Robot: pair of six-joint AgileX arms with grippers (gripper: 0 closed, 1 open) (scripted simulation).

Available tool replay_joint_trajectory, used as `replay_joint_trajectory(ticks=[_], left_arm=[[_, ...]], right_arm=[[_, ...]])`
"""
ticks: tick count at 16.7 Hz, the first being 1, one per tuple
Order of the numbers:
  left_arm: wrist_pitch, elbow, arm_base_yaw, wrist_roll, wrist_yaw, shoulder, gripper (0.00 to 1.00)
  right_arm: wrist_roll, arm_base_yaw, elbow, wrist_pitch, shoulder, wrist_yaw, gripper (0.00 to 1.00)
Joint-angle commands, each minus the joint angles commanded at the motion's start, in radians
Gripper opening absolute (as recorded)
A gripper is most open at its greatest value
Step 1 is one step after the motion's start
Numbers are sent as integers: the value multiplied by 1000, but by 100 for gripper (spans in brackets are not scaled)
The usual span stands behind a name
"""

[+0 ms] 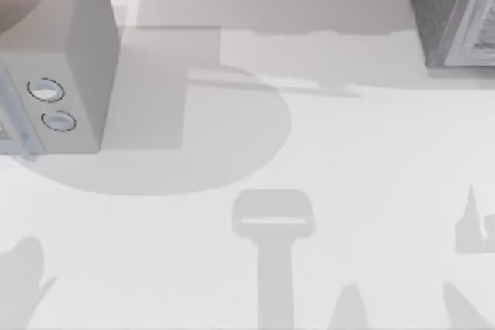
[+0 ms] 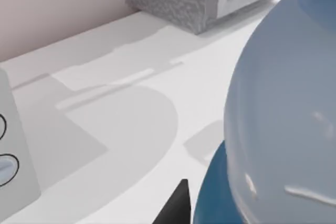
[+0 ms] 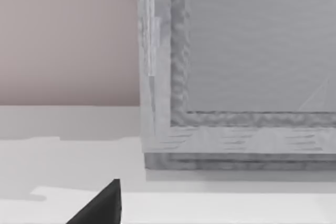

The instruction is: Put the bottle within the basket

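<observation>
- the knobbed grey box (image 1: 69, 52) stood at the left of the white table (image 1: 348, 191). i took it as the landmark. it counted as one box, with two round knobs (image 1: 45, 90) on its face.
- the left gripper (image 2: 178, 205) showed as a dark tip in the left wrist view, off to one side of the knobbed grey box. whether it was pinching the bottle or spread apart, i could not tell.
- the bottle (image 2: 283, 103) loomed just beside that tip, with a clear upper body and a dark blue lower part. bare table lay between it and the knobbed grey box. there was one bottle. i could not tell if it stood or hung lifted.
- the textured grey box (image 1: 456, 13) sat well apart from the knobbed grey box, at the table's far right. there was one of it, which made two boxes in all.
- the right gripper (image 3: 102, 205) hung close before the textured grey box, seemingly idle. its state i could not tell.
- step, as i judged it: the bottle was at or in the left gripper, and carrying came next. that called for a firm hold and for finding the basket, whose place i could not tell.
</observation>
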Motion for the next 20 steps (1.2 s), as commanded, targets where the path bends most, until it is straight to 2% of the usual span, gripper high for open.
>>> replay_joint_trajectory(ticks=[4, 8, 12, 16, 20], left_arm=[[-114, 28, -32, -13, -30, -82, 0], [-116, 28, -33, -13, -30, -83, 0], [-99, 38, 4, -11, -15, 3, 0], [0, 128, 168, 5, 65, 178, 0], [170, 280, 445, 41, 195, 457, 0]], right_arm=[[0, 0, 0, 0, 0, 0, 100], [0, 0, 0, 0, 0, 0, 100], [0, 0, 0, 0, 0, 0, 100], [0, 0, 0, 0, 0, 0, 100], [0, 0, 0, 0, 0, 0, 100]])
